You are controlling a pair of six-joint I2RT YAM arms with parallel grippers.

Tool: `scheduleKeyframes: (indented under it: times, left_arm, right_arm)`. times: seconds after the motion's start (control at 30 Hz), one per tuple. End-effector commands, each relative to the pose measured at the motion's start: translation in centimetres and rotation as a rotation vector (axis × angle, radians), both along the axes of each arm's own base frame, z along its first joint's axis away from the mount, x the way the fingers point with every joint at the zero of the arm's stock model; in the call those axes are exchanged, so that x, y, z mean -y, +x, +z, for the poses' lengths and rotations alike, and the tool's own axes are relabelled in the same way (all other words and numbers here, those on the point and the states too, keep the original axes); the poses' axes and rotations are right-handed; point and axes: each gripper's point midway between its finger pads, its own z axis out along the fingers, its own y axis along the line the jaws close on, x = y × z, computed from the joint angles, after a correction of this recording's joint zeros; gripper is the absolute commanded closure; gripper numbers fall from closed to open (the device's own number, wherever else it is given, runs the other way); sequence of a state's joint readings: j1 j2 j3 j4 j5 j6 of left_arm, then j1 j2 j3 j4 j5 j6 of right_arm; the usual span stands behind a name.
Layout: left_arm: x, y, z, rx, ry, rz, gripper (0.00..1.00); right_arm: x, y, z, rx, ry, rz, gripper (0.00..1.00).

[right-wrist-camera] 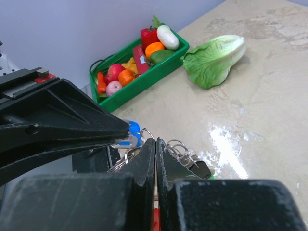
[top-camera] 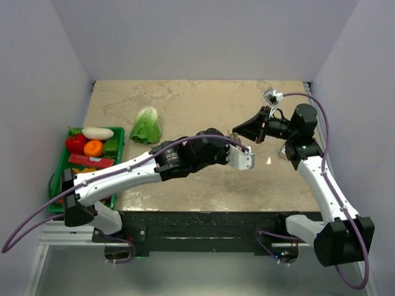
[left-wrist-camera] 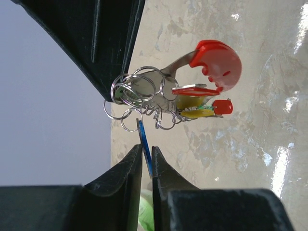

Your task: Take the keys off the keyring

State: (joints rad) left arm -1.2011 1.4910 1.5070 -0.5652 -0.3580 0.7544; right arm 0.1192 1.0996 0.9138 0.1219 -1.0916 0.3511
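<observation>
Keys [left-wrist-camera: 195, 111]: red, yellow and green heads bunched together, hanging in the air over the right half of the bench [top-camera: 185, 105], off the surface. All of them hang from the keyring [left-wrist-camera: 137, 90], a tangle of thin silver loops, with the red fob [left-wrist-camera: 219, 62] on the far side. Your right fingers [right-wrist-camera: 143, 166] are pressed together on the loops and carry the whole bunch. Your left fingers [left-wrist-camera: 126, 175] stand a sliver apart with the blue key [left-wrist-camera: 145, 137] edge-on between them. It is not pinched yet, its top end meeting a small loop.

Progress, judged: nothing is off yet. You can see no loose key on the bench, and the blue one appears to be the first in line. Left to do: free it, then the red, yellow and green ones.

Surroundings: mottled beige stone-look bench, glossy, with glare patches. A lettuce [top-camera: 147, 125] lies at mid-left. A green crate [right-wrist-camera: 139, 83] of toy fruit and vegetables sits at the left edge. Plain pale walls [top-camera: 197, 37] close in three sides.
</observation>
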Motion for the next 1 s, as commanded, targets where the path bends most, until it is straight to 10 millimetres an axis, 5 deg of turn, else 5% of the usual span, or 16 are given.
scheduleKeyframes:
  times: [0.0,0.07,0.23,0.47,0.6,0.97]
  left_arm:
    - [0.7,-1.6,1.7,-0.056,-0.058,-0.053,0.82]
    - [0.9,-2.0,1.7,-0.080,-0.065,-0.070,0.77]
    - [0.8,-1.5,3.6,-0.106,-0.129,-0.069,0.45]
    - [-1.1,1.6,8.6,-0.135,-0.303,-0.010,0.27]
    - [-2.1,2.9,11.3,-0.165,-0.398,-0.003,0.23]
    - [-0.6,-0.5,10.3,-0.439,-0.435,-0.216,0.31]
  right_arm:
    - [0.0,-0.2,2.4,0.073,0.082,0.012,1.00]
    - [-0.2,-0.5,2.6,0.072,0.095,0.032,1.00]
    - [-0.1,-0.7,2.9,0.087,0.092,0.037,1.00]
    - [-0.3,-1.7,3.1,0.115,0.090,0.076,1.00]
    - [-0.3,-2.6,3.3,0.141,0.090,0.113,1.00]
    - [-0.5,-4.4,5.5,0.314,0.095,0.212,1.00]
